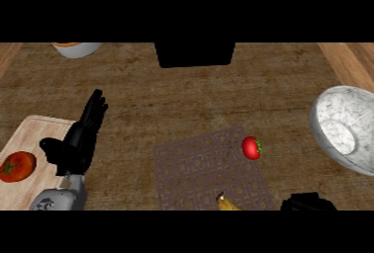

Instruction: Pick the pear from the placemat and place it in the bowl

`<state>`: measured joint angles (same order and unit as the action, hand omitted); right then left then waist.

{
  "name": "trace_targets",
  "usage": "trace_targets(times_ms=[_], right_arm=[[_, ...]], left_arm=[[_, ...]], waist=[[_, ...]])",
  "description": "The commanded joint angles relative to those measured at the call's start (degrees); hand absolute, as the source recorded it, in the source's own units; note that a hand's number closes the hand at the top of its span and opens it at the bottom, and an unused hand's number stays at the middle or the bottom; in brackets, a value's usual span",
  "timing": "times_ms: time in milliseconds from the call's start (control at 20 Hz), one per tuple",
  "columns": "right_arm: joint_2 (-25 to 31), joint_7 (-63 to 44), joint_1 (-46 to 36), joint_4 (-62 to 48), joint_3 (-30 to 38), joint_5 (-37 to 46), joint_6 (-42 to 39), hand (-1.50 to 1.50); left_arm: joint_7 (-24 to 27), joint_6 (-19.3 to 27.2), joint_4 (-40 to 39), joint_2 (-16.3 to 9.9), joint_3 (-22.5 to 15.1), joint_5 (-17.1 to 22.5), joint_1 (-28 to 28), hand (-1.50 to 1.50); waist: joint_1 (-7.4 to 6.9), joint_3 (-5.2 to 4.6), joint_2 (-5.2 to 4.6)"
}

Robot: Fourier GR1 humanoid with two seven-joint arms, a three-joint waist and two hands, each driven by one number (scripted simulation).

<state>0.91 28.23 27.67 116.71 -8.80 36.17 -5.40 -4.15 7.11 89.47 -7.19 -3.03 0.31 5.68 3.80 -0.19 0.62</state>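
Tomato (16, 166) on cutting board (33, 129); black box (195, 54) far back.

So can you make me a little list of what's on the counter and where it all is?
placemat: dark woven, centre of counter
red fruit: on placemat's right edge
yellow fruit: placemat's near edge, partly cut off
bowl: white speckled, far right
tomato: on cutting board, left
left hand: open, resting by board
right hand: barely showing at bottom

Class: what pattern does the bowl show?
White-grey marbling on the bowl, seen in the head view.

Counter (190, 94) (placemat (208, 170), bowl (343, 128), board (25, 163))
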Motion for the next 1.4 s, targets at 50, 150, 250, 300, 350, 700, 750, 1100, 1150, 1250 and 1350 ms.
trace_targets(times_ms=[50,150,250,300,350,700,750,1100,1150,1250,1350], right_arm=[[0.61,-13.13,7.20,23.93,2.92,-2.93,-3.91,1.50],[0.69,-20.58,8.75,31.42,2.32,-1.41,-6.12,1.50],[0.61,-26.71,6.76,34.81,3.89,-1.50,-6.86,1.50],[0.71,-30.08,3.89,35.20,3.64,-1.11,-7.64,1.50],[1.00,-31.50,2.64,35.80,3.45,-1.28,-8.06,1.50],[4.25,-47.25,-17.76,29.41,14.17,-4.49,-8.93,1.50],[4.96,-50.85,-19.61,30.17,15.27,-5.48,-10.08,1.50],[17.64,-58.57,-38.64,17.42,28.63,-9.92,-16.63,1.50],[19.08,-58.27,-40.68,12.60,29.85,-9.37,-16.56,1.50],[23.19,-55.40,-39.46,10.28,30.08,-5.52,-17.70,1.50],[25.76,-56.91,-44.39,6.77,31.80,-7.53,-19.05,1.50]], left_arm=[[0.28,0.34,-1.63,0.78,-0.85,-1.06,1.34,0.00],[0.81,-0.54,-2.37,1.52,-1.21,-0.22,2.08,0.00],[1.13,-0.41,-0.59,1.12,-2.27,-1.55,0.00,0.00],[1.01,-0.13,-2.52,1.28,-1.33,-1.28,2.83,0.00],[1.26,-2.63,-1.18,0.67,-1.58,0.58,0.59,0.00],[0.36,-1.46,-2.18,1.42,-1.43,-0.30,2.90,0.00],[-1.99,-1.80,1.10,0.33,-1.47,-0.16,1.88,0.00],[0.65,-0.86,-1.89,3.07,-3.32,-1.82,0.89,0.00],[2.41,-2.36,-1.98,1.22,-1.33,-0.68,0.18,0.00],[-3.71,-1.66,0.94,1.14,-1.19,-0.48,4.22,0.00],[-1.30,-2.13,-1.01,1.56,-0.75,-0.38,3.76,0.00]], waist=[[-1.47,-0.01,-0.37],[-2.11,0.00,-0.52],[-2.90,0.00,-0.55],[-2.92,-0.05,-0.75],[-3.36,-0.03,-0.62],[-3.89,0.02,-0.80],[-4.18,0.03,-0.57],[-3.74,0.14,-0.58],[-3.98,0.15,-0.63],[-3.92,0.18,-0.60],[-3.96,0.16,-0.64]])
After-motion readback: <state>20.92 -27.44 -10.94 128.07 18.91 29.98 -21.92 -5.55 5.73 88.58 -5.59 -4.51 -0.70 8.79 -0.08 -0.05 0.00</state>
